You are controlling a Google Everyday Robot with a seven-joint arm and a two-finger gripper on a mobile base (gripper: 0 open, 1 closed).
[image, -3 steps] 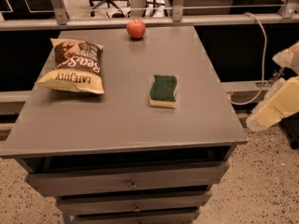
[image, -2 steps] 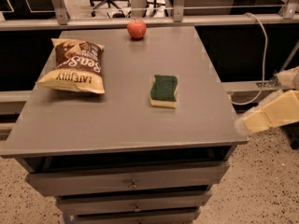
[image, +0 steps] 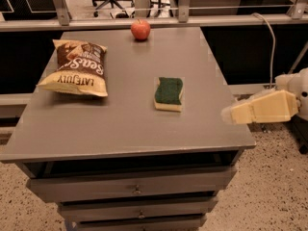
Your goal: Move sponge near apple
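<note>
Cream gripper [image: 233,114] beside grey counter's [image: 120,129] right edge, grip unreadable; come in low and you may shove green-topped yellow sponge [image: 169,93] away from red apple [image: 140,29].

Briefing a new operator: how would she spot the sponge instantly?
On the grey cabinet top, look right of centre, between the chip bag and the gripper at the right edge. The sponge lies flat: green top, pale yellow base, unlike the round red apple.

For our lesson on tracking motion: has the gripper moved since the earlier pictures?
Yes. The gripper has moved left toward the table, and its tip now overlaps the table's right edge.
</note>
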